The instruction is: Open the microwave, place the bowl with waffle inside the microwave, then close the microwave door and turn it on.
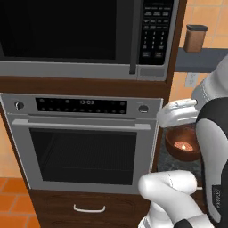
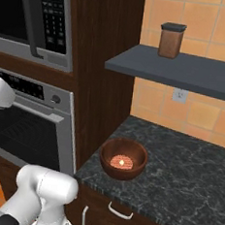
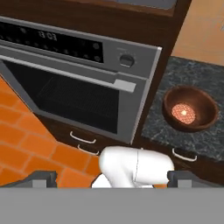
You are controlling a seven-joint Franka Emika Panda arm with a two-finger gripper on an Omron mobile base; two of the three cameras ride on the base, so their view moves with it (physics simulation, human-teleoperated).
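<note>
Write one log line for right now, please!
microwave door: shut | bowl with waffle: on counter | gripper: open, empty

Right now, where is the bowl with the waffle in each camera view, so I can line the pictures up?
Left base view: bowl with waffle at right, partly behind the arm.
Right base view: bowl just below centre, at the counter's front-left corner.
Hand view: bowl at right, on the dark counter.
Shared landmark: the silver wall oven, just left of the counter in every view.
</note>
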